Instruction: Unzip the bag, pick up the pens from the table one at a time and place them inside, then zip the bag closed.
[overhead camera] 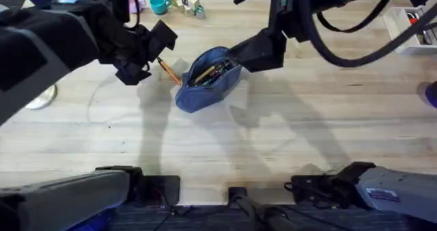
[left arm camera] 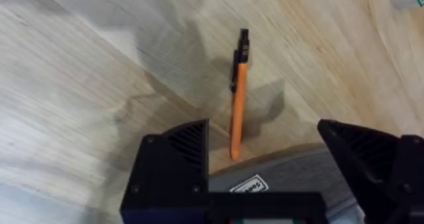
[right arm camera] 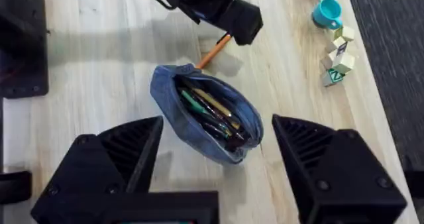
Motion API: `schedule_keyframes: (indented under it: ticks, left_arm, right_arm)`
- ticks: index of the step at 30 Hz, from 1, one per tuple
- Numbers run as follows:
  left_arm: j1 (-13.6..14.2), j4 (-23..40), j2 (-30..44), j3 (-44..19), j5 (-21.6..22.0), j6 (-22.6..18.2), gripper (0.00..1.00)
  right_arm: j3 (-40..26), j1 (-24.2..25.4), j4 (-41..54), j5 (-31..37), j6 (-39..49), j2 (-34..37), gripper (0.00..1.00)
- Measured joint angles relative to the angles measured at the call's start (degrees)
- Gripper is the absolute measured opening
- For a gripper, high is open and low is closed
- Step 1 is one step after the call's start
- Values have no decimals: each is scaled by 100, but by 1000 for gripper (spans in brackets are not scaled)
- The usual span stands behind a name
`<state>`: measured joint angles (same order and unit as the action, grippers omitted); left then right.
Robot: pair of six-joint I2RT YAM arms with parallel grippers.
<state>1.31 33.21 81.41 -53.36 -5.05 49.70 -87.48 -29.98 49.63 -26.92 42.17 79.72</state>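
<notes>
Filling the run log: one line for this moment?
bag: unzipped | pen: on table | left gripper: open above pen | right gripper: open

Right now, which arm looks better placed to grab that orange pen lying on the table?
Left. Its open gripper hangs right over the pen, which lies on the table beside the open bag. The right gripper is open at the bag's other side.

your left arm reaches in from the left edge of the overhead view, its gripper lowered toward the surface, black fingers spread wide apart. your right arm descends from the upper right, its gripper angled toward the middle, its fingers likewise parted with nothing between them.
</notes>
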Motion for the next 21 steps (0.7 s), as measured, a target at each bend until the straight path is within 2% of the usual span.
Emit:
schedule_keyframes:
  ticks: [13, 21]
  left_arm:
    - [651, -264, 499, -4, 673, 181, 997]
    - [781, -223, 946, -27, 776, 205, 997]
  right_arm:
    - [2, 0, -37, 0, 0, 0, 998]
    - [2, 0, -48, 0, -2, 2, 997]
